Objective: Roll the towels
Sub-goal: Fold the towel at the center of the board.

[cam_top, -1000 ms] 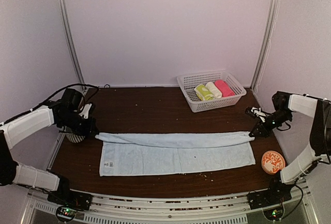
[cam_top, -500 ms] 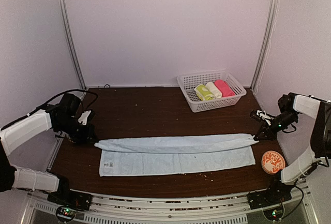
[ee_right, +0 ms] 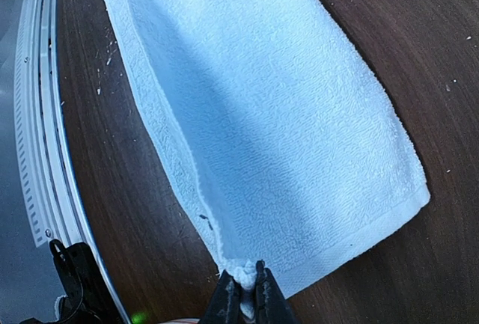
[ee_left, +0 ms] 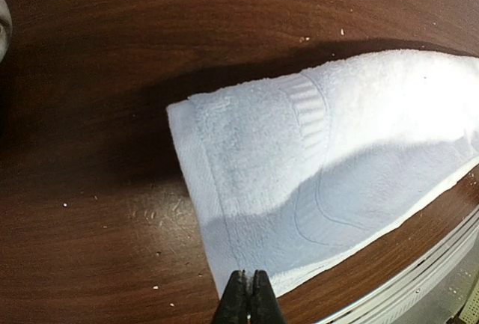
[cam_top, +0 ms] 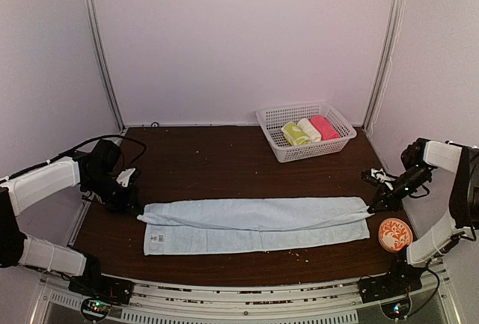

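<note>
Stretched across the lower middle of the top view, the pale blue towel (cam_top: 254,223) is pinched at each end corner by the tightly closed left gripper (ee_left: 249,294) and right gripper (ee_right: 243,283), so uneven pulling could probably slip a thin corner free and skew the fold.

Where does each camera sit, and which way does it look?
Top view: high behind the robot, looking down over table, blue towel and basket; both arms show.
Left wrist: on the left arm, looking down at the towel's end; closed left hand shows.
Right wrist: on the right arm, looking down; right hand pinches a towel corner.
Shared: the blue towel.
</note>
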